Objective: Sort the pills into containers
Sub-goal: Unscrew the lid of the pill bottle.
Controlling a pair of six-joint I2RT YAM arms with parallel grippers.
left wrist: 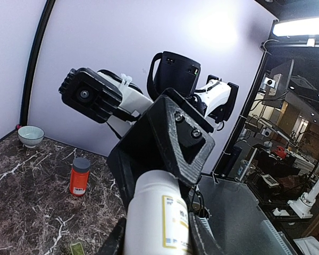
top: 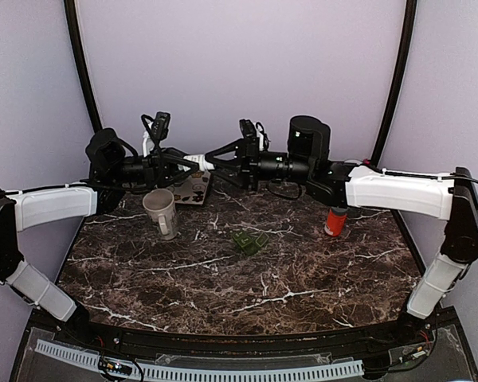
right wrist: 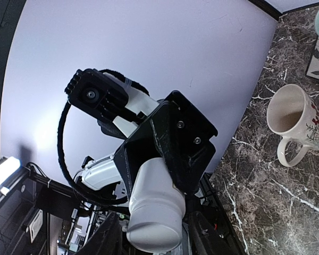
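White pill bottle, yellow-edged label, aloft at 12 o'clock over the table, clamped in left gripper. Right gripper straddles its plain end; grip cannot be told.

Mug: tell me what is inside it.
The right wrist view looks into the mug: only bare, pale inner wall shows, no pills. Its rim covers part of the bottom.

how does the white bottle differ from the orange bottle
The white bottle is held sideways in the air by the left gripper; the orange bottle stands upright on the table. The white bottle is white with a printed label; the orange bottle has a grey cap. Both are small round bottles.
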